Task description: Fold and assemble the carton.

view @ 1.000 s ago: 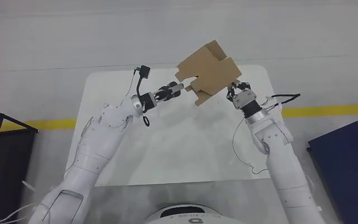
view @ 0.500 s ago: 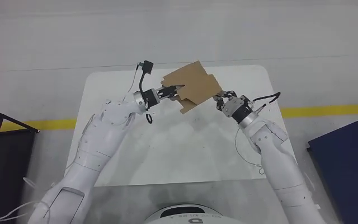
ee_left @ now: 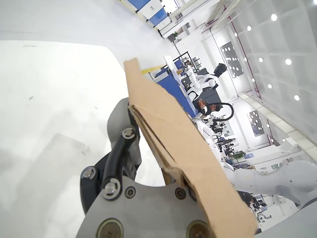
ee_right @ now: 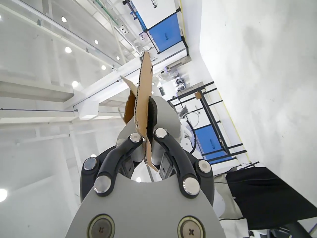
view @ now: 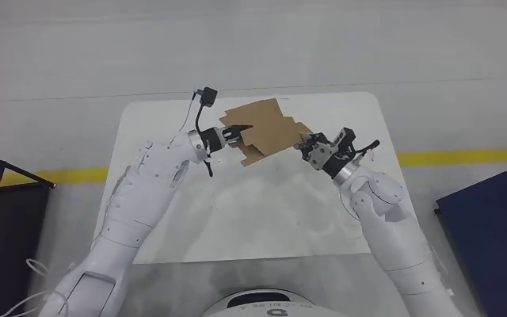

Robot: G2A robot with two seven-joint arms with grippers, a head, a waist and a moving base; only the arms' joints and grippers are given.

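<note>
A flattened brown cardboard carton (view: 265,127) hangs above the far middle of the white table (view: 158,206), held by my right gripper alone. My left gripper (view: 238,132) is closing on the carton's left edge; in the left wrist view the folded layers of the carton (ee_left: 173,144) run between its fingers (ee_left: 123,125). My right gripper (view: 305,147) is shut on the carton's right edge; the right wrist view shows the carton (ee_right: 143,95) edge-on, pinched between the two pads (ee_right: 153,112).
The white table has worn grey patches (view: 269,206) near its middle. A yellow floor line (view: 451,157) runs on both sides of the table. A dark blue object (view: 475,222) stands off the table's right side, and a black frame (view: 20,178) off its left.
The right gripper has carried the carton to the left and lower, toward the table. The carton has turned flatter, and the right arm's wrist has swung inward.
</note>
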